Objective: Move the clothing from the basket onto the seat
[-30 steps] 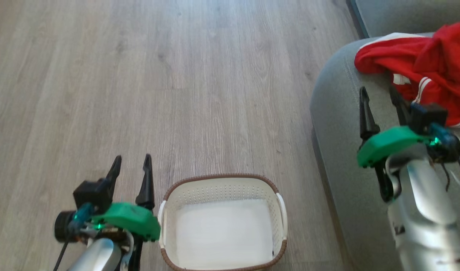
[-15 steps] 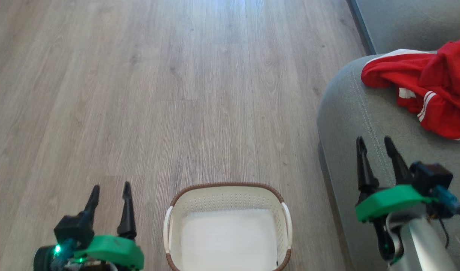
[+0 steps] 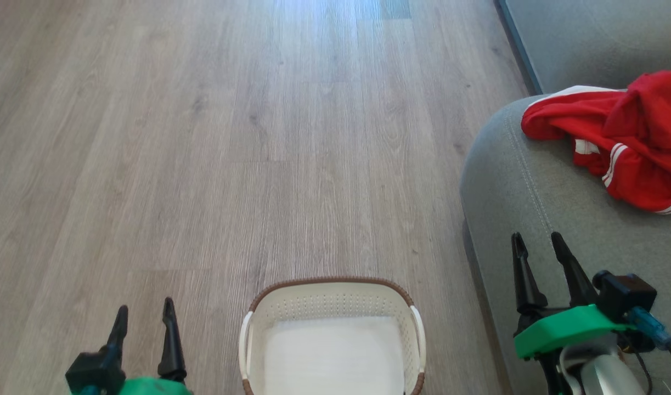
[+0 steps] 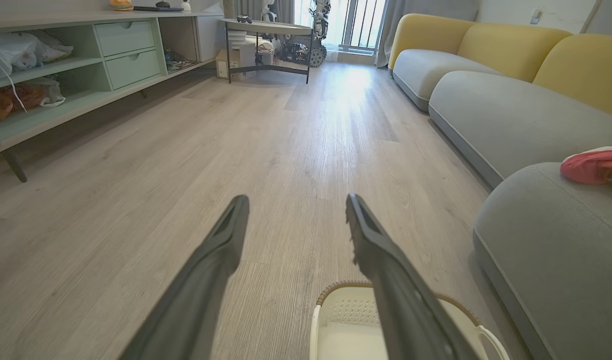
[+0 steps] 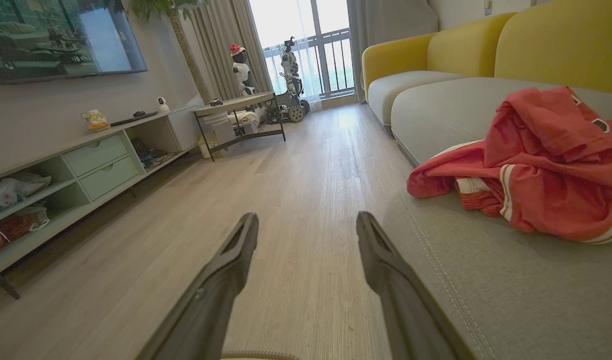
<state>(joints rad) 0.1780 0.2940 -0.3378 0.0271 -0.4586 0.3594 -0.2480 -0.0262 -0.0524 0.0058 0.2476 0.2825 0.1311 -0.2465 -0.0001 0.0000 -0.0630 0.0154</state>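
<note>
The red clothing [image 3: 626,142] with white stripes lies in a heap on the grey-green seat [image 3: 533,203] at the right; the right wrist view shows the clothing [image 5: 536,170] on the seat [image 5: 511,290] too. The white basket [image 3: 332,296] with a brown rim stands on the floor at bottom centre, nothing red in it. My left gripper [image 3: 144,314] is open, left of the basket. My right gripper [image 3: 537,244] is open over the seat's front edge, short of the clothing, holding nothing. The left wrist view shows the basket [image 4: 343,312] below my fingers.
Pale wood floor [image 3: 231,137] stretches ahead. A green shelf unit [image 4: 60,75] lines the left wall, a small table [image 4: 265,30] stands far off, and a yellow-backed sofa [image 4: 486,55] runs along the right.
Both grippers have dropped lower and nearer in the head view, the right one pulling back from the clothing. The view has shifted a little; the clothing stays on the seat.
</note>
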